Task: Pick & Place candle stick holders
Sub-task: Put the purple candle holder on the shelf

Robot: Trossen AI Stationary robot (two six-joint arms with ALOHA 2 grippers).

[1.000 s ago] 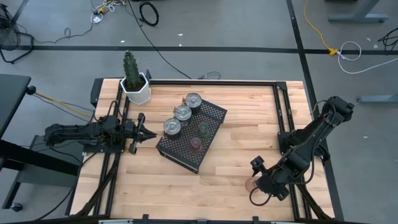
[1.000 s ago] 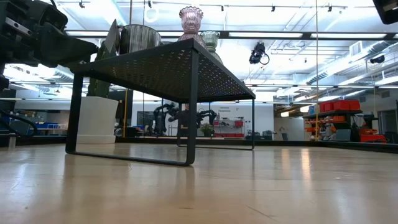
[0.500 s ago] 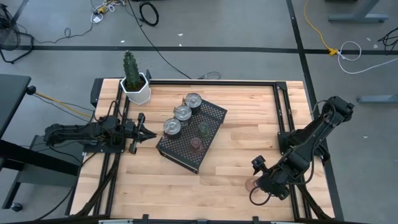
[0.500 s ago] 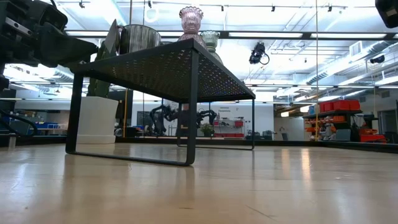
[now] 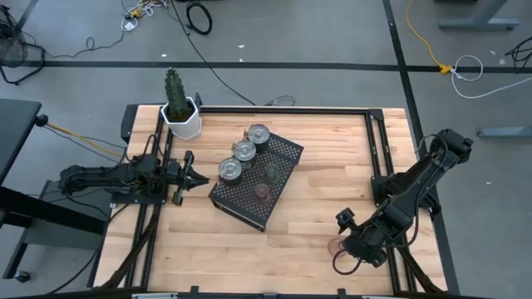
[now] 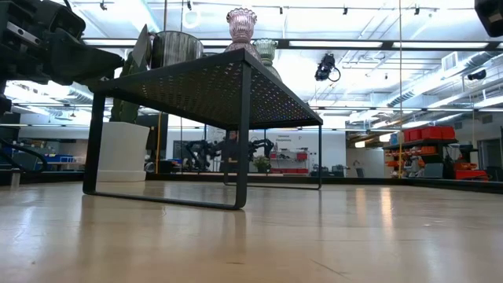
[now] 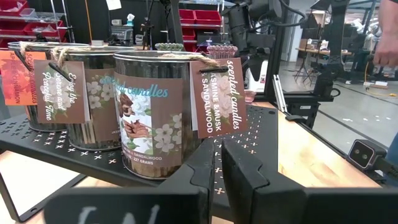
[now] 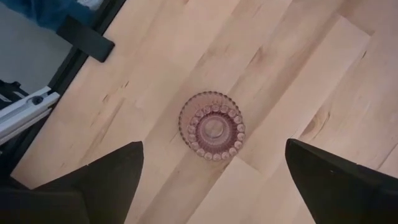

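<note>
A black perforated tray stands mid-table and carries three shiny silver holders, a green glass one and a pinkish glass one. A second pinkish holder stands upright on its base on the bare wood near the table's near right corner. My right gripper hangs above it, open, one finger on either side, touching nothing. My left gripper is shut and empty at the tray's left edge, level with the labelled silver holders.
A white hexagonal pot with a cactus stands at the table's far left corner. Black frame rails run along the left and right sides. Bare wood lies between the tray and my right arm. A person's hand shows in the room beyond.
</note>
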